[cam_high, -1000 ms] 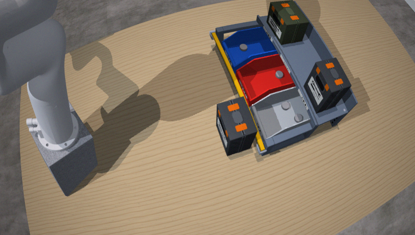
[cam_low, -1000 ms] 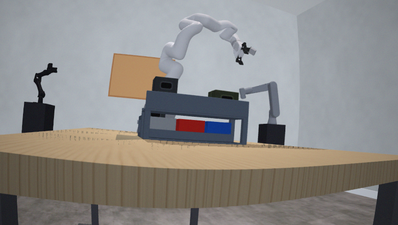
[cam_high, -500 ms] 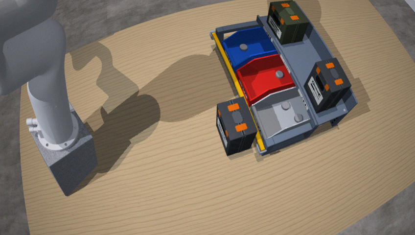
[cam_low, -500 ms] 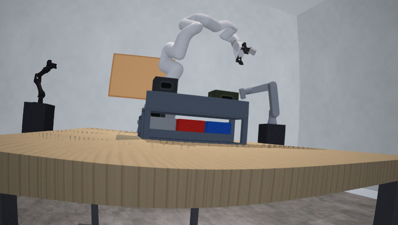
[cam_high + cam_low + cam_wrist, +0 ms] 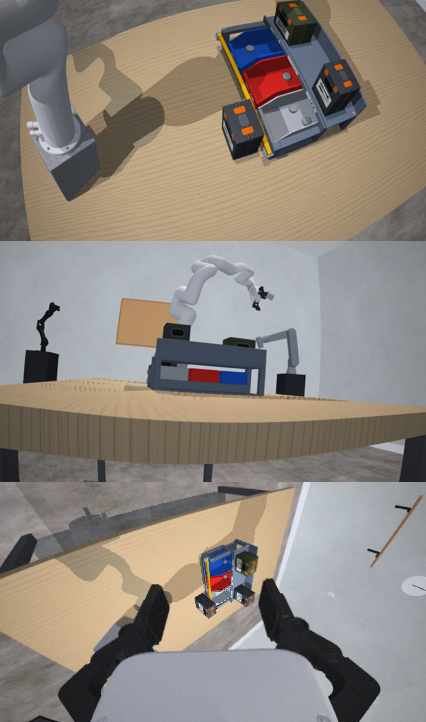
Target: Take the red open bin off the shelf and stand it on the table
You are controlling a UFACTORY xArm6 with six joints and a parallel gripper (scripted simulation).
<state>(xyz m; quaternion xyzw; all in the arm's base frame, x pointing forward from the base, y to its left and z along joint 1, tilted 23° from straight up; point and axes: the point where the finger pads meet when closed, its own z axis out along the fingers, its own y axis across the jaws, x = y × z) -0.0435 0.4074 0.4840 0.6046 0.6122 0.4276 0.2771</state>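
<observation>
Above the wooden table [image 5: 185, 185] [image 5: 209, 432] [image 5: 60, 592], in a pale-walled room with a tan wall panel [image 5: 140, 321], the gripper [image 5: 259, 300] [image 5: 212, 593] has its fingers wide apart, while the red bin [image 5: 269, 86] [image 5: 203, 375] [image 5: 219, 581] sits on the shelf [image 5: 312, 56] [image 5: 209, 353] [image 5: 243, 582] between blue and grey ones, apparently level.

End effector [image 5: 259, 299] [image 5: 212, 593] (wide open) hangs high.

Spare cases and idle arms
Orange board [image 5: 140, 321] on the wall; black arm [image 5: 41, 327] and grey arm [image 5: 293, 345] stand on dark pedestals beyond the table [image 5: 179, 191] [image 5: 209, 438] [image 5: 65, 597].
</observation>
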